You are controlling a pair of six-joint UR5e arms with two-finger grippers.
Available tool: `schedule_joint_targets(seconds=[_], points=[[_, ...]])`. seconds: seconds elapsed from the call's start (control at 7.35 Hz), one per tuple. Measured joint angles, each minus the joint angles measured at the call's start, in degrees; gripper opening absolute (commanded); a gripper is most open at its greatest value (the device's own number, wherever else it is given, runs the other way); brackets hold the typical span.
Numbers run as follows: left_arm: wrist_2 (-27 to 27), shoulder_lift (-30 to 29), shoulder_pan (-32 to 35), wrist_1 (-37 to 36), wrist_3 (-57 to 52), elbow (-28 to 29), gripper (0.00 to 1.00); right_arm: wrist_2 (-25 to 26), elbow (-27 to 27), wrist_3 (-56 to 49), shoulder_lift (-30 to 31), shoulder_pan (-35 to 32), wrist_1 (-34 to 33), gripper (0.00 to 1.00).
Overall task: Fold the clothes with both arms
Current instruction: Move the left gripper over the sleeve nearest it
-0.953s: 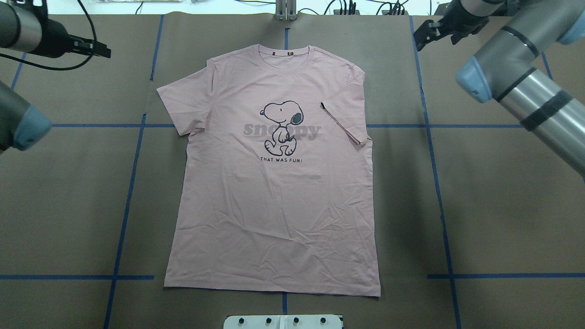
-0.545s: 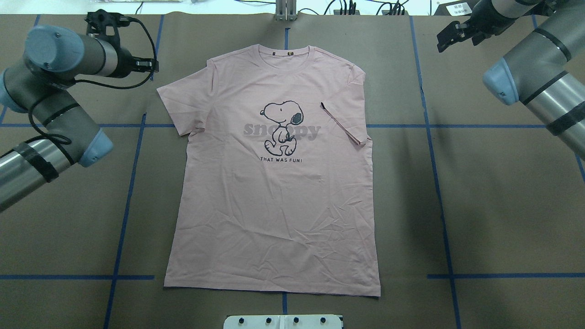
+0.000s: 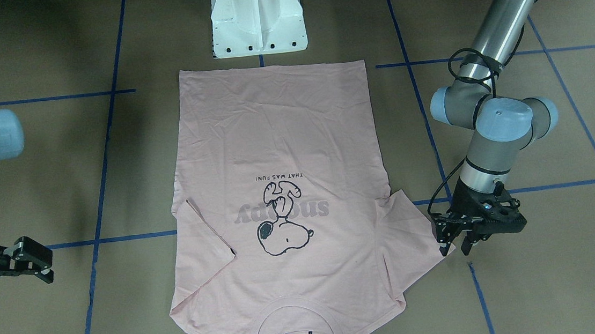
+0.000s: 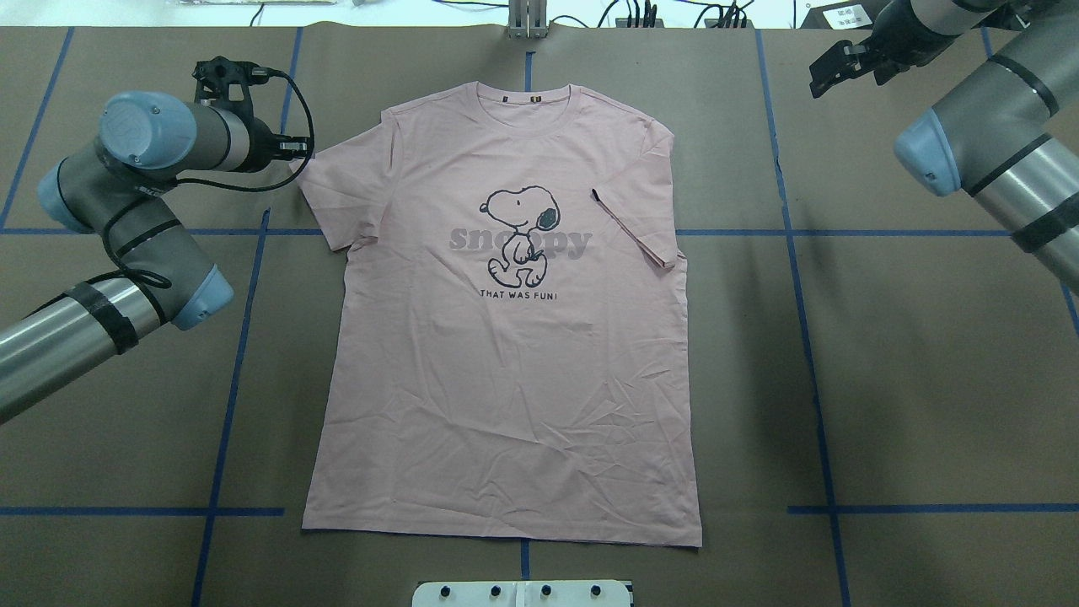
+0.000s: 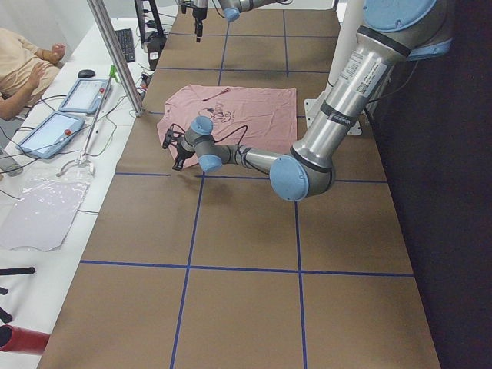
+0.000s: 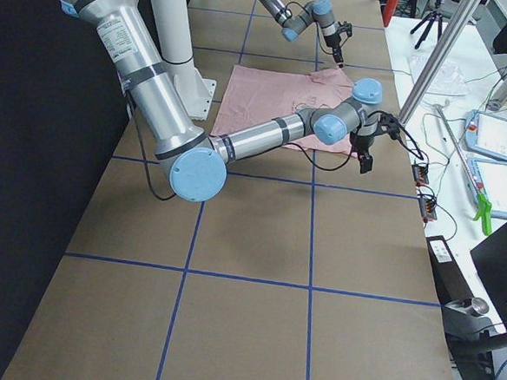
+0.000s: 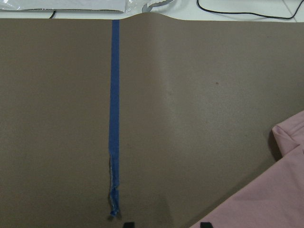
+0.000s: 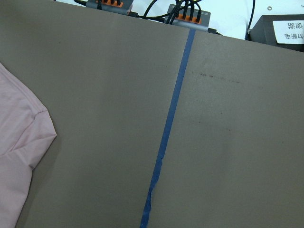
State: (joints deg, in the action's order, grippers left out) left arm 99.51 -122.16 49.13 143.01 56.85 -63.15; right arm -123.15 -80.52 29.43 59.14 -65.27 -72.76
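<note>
The pale pink Snoopy T-shirt [image 4: 506, 371] lies flat and face up on the brown table, collar at the far edge; it also shows in the front view [image 3: 272, 126]. Its sleeve on the robot's right is folded in over the chest [image 4: 636, 232]. The other sleeve [image 4: 337, 194] lies spread out. My left gripper [image 4: 297, 150] [image 3: 456, 243] is open, low at the tip of that spread sleeve; the left wrist view shows the sleeve corner [image 7: 285, 190] beside it. My right gripper [image 4: 828, 72] [image 3: 34, 261] is open and empty, off the shirt at the far right.
The white pedestal base [image 3: 257, 20] stands at the shirt's hem side. Blue tape lines [image 4: 228, 405] cross the brown paper. Cables and boxes line the table's far edge [image 8: 190, 19]. An operator [image 5: 23, 69] with tablets sits beyond that edge.
My left arm has swung in from the left and brought its gripper to the tip of the spread sleeve. My right gripper has drifted slightly right. The shirt has not moved.
</note>
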Motion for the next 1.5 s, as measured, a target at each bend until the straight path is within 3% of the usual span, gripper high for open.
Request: schedule_joint_targets(seconds=[0.54,1.36,1.5], points=[[-0.02,0.56,-0.41,0.16,-0.15,0.04,0.5,0.12,0.01,0.01,0.01,-0.03,-0.01,1.0],[-0.02,0.82,-0.78,0.25,-0.15,0.04,0.37,0.87,0.1,-0.07,0.16,0.05,-0.02,1.0],[-0.02,0.85,-0.78,0.25,-0.16,0.04,0.29,0.83,0.1,-0.08,0.24,0.05,-0.02,1.0]])
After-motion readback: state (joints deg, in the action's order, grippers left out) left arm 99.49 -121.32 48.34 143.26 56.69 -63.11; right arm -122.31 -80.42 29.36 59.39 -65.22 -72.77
